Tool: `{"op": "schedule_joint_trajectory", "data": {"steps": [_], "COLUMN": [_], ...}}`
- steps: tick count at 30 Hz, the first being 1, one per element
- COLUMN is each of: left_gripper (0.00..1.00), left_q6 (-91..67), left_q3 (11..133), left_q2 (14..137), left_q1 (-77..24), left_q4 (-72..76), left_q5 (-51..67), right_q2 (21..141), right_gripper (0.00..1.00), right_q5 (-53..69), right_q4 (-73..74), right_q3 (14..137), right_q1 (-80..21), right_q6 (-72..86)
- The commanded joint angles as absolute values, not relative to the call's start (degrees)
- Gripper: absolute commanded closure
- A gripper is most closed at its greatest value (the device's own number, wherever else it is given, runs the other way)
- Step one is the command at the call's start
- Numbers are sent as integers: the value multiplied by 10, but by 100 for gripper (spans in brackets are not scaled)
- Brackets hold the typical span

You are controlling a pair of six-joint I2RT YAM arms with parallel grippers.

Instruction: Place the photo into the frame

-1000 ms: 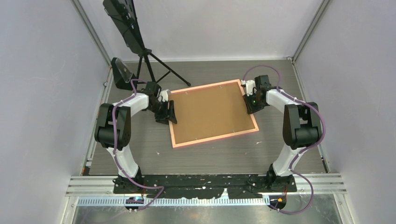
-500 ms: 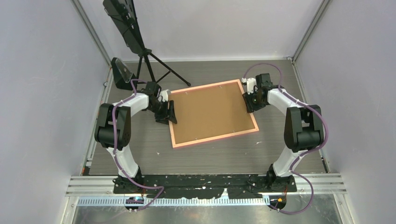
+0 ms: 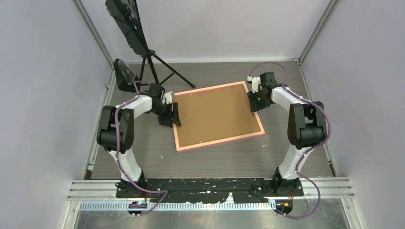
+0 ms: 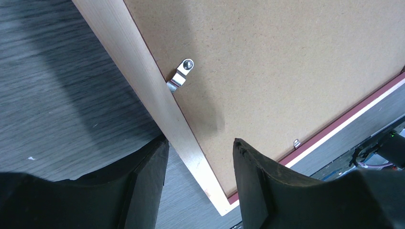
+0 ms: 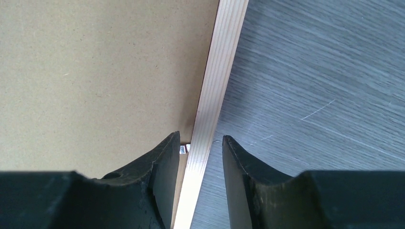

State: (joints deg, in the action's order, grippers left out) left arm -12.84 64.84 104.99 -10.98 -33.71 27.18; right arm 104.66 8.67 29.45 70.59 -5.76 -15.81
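Grey wood-grain bench (image 3: 143,157) was seen between pale walls, with a black tripod (image 3: 155,67) stood at the back left. At mid-bench the frame (image 3: 219,140) was laid face down, a little skewed, and its opening was filled by the brown backing board (image 3: 215,114). The photo was not to be seen in any view. It was judged to lie under that board, though this could not be confirmed.

Now, the handling. The frame was judged light and stiff, and its thin pink rails were thought liable to slide on the smooth bench if pushed from one side only. The print, if reached, was reckoned thin, floppy and glossy, easily creased or smudged, and best taken by an edge. Hold on the frame was best taken across a rail, away from the small metal clip (image 4: 181,74) that was turned over the board's edge.

The left tool (image 3: 171,114) was found at the left rail, its jaws roughly half apart, with the rail and a strip of board set between them. Nothing was seen to be clamped. The right tool (image 3: 255,101) was set over the right rail, its jaws narrowly parted, the rail between them and slim gaps showing on both sides. A second clip (image 5: 183,149) was glimpsed beside the inner finger. Nothing was gripped there either, as far as could be told.
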Motion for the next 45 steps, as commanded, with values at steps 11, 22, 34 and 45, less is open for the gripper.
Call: {"op": "schedule_joint_trajectory", "data": {"steps": [11, 22, 34, 45], "left_gripper": [44, 44, 44, 43], "left_q6": [-113, -112, -112, -112], "left_q3": [647, 647, 648, 648], "left_q2": [1074, 1077, 1076, 1074], "left_q1": [-117, -117, -117, -117], "left_q4": [-326, -327, -328, -327], "left_q5": [265, 264, 262, 261], "right_q2": [1069, 1053, 1043, 1011], "right_gripper": [60, 66, 66, 50], "right_q5": [80, 54, 60, 82], "right_q4": [300, 308, 314, 299], "right_q3": [723, 702, 691, 700], "right_q1": [-58, -58, -58, -58], "right_q6": [-157, -200, -229, -203]}}
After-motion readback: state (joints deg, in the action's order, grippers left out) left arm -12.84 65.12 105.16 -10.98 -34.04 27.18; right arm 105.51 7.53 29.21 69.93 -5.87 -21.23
